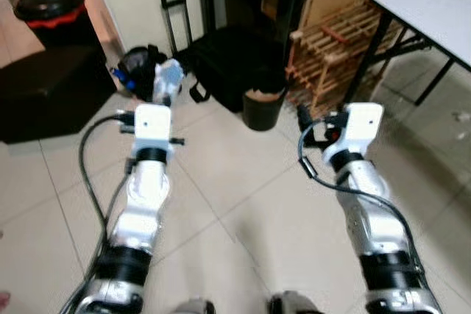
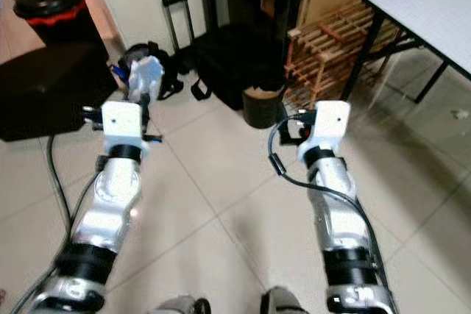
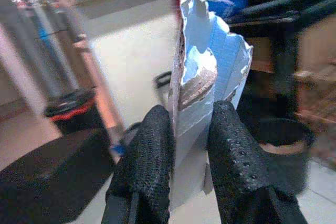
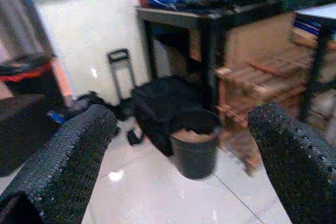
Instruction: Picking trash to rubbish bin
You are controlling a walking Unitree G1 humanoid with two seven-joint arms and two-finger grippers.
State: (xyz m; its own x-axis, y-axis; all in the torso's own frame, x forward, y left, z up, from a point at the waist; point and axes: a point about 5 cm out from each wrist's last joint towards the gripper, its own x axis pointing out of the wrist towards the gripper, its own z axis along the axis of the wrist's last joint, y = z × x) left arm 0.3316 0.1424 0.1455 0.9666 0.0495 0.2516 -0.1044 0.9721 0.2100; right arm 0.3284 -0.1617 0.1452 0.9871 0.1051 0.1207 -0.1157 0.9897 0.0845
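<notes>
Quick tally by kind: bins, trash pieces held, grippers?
Bins: 2, a small black bin on the tiled floor and a black bin with a red band far left.
Trash held: 1, torn white-and-blue carton in the left gripper.
Grippers: 2, with the right gripper open.
Total: 5

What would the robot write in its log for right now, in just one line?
left claw: shut on torn blue-and-white cardboard scrap | right claw: open, empty | small black round bin: on tiled floor ahead | scrap: not binned yet

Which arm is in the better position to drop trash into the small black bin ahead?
Left. The left claw is shut on the torn blue-white carton, while the right claw is open and holds nothing. The black bin stands ahead between both arms.
</notes>
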